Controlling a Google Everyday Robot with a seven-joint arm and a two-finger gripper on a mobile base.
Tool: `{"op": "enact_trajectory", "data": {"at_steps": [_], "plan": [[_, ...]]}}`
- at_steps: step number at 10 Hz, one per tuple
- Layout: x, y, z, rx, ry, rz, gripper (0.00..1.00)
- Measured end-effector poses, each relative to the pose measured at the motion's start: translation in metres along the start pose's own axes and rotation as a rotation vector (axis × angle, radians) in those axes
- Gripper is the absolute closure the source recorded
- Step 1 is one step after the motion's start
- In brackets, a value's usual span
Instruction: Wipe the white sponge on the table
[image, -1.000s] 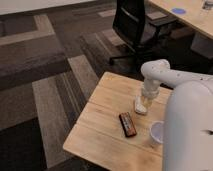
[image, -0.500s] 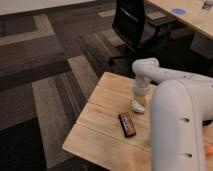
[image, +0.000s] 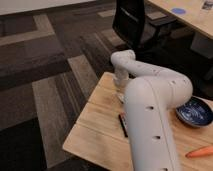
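The small wooden table (image: 97, 117) stands in the lower middle of the camera view. My white arm (image: 150, 105) reaches over it from the lower right and covers much of its top. My gripper (image: 120, 94) points down at the table near its far edge. The white sponge is partly hidden behind the gripper and arm. A sliver of the dark bar (image: 122, 126) shows beside the arm, nearer than the gripper.
A blue bowl (image: 194, 111) and an orange carrot (image: 200, 151) lie on the table's right side. A black office chair (image: 132, 22) stands just beyond the table. The pale desk (image: 192, 17) with a blue disc (image: 178, 10) is at the top right. Striped carpet lies to the left.
The arm now reaches farther left over the table, hiding part of the sponge and most of the bar. The gripper has moved left along the table. The bowl and carrot have come into view.
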Motion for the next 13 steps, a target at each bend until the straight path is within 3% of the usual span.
{"op": "enact_trajectory", "data": {"at_steps": [4, 8, 9, 12, 13], "plan": [[0.006, 0.018, -0.016, -0.016, -0.012, -0.056, 1.00], [0.046, 0.019, -0.005, -0.013, 0.070, -0.059, 1.00], [0.054, 0.024, -0.004, -0.001, 0.081, -0.096, 1.00], [0.101, 0.075, -0.001, 0.017, 0.133, -0.336, 1.00], [0.104, 0.080, -0.002, 0.019, 0.133, -0.349, 1.00]]}}
